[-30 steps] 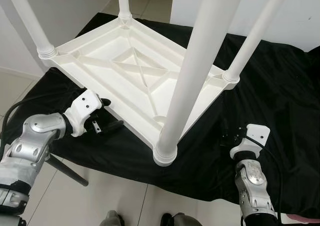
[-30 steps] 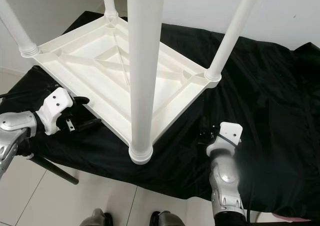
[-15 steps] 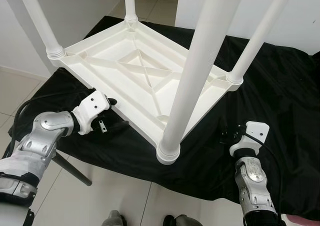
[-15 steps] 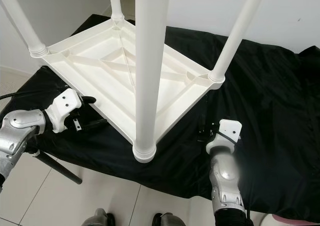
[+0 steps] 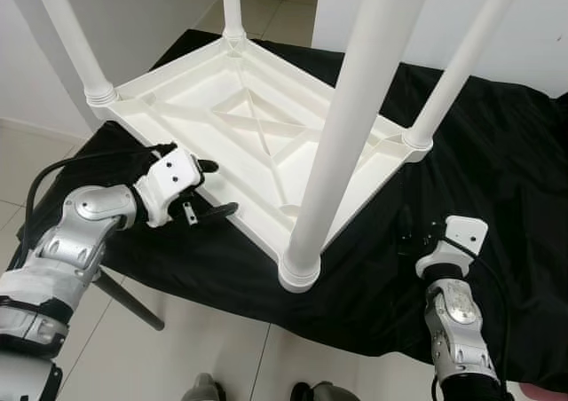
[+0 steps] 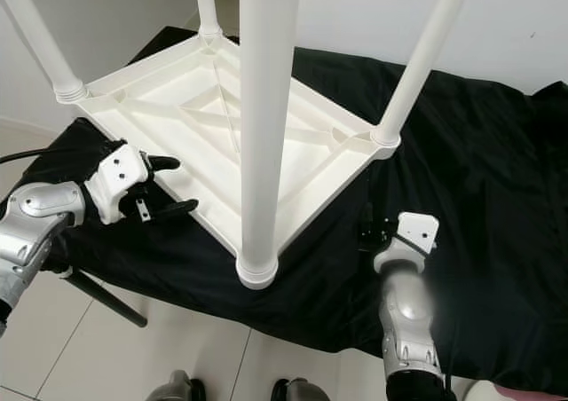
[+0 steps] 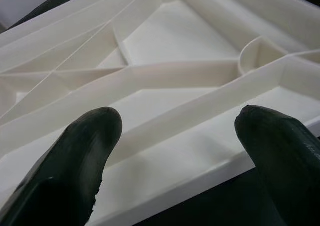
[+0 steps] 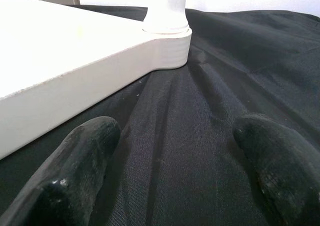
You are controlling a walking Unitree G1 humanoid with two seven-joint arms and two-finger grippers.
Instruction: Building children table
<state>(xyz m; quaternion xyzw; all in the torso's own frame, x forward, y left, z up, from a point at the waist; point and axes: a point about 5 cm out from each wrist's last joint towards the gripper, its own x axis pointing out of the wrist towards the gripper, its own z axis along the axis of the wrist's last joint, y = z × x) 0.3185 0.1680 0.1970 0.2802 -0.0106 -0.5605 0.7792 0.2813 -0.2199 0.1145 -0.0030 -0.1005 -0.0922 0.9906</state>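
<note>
Two grippers are in my feed, both with fingers spread apart and holding nothing. My left gripper (image 5: pixel 210 188) sits at the long edge of the upturned white children's table (image 5: pixel 257 130), one finger over the rim, the other just outside it; ribbed underside lies right ahead of the fingertips (image 7: pixel 87 136). My right gripper (image 6: pixel 371 232) hovers low over the black cloth (image 8: pixel 200 126), just beside the table's corner, where one leg (image 8: pixel 167 6) stands. All four legs (image 5: pixel 355 126) point upward. Beyond the cloth's near edge I see pale floor tiles (image 5: pixel 204 339).
</note>
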